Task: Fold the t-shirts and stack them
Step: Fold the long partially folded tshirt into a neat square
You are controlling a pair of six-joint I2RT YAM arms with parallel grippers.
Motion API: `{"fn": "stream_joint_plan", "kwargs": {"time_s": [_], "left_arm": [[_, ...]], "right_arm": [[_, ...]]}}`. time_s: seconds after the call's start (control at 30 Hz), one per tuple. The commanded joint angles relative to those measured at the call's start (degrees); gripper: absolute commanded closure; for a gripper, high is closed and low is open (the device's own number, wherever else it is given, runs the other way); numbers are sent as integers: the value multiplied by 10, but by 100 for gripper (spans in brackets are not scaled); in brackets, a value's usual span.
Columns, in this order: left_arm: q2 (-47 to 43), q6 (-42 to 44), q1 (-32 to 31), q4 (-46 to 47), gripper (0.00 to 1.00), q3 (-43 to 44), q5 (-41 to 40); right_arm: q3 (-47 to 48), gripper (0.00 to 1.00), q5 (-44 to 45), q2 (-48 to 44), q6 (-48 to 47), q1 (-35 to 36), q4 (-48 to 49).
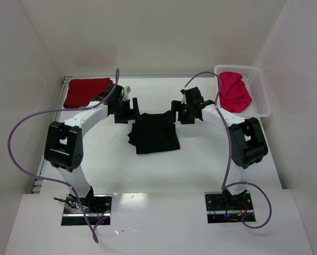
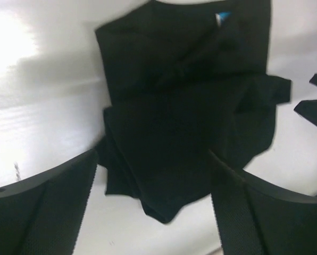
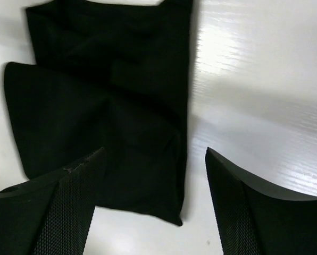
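The dark red t-shirt (image 1: 86, 91) lies folded flat at the far left corner of the desk (image 1: 105, 159), so that one looks done. The black t-shirt (image 1: 154, 133) sits mid-desk, folded small but rumpled, with uneven edges; its fold seems unfinished. The pink-red t-shirt (image 1: 234, 91) is bunched in the white mesh basket (image 1: 260, 85) at the far right corner, untouched. The left fingers (image 2: 52, 202) and right fingers (image 3: 57, 212) are spread apart over the black shirt's far edge, holding nothing. Nothing is stacked yet.

There is one black t-shirt (image 1: 154, 133), one dark red t-shirt (image 1: 85, 91), one pink-red t-shirt (image 1: 234, 91) and one basket (image 1: 261, 96).
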Motion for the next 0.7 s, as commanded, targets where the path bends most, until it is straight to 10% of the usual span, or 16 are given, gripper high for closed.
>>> {"fn": "stream_joint_plan", "kwargs": {"time_s": [0.0, 0.67], "left_arm": [[25, 3, 7, 53, 12, 4, -15], [87, -3, 12, 94, 26, -8, 22]], "right_arm": [[26, 21, 21, 21, -17, 0, 15], [56, 47, -20, 88, 19, 0, 45]]}}
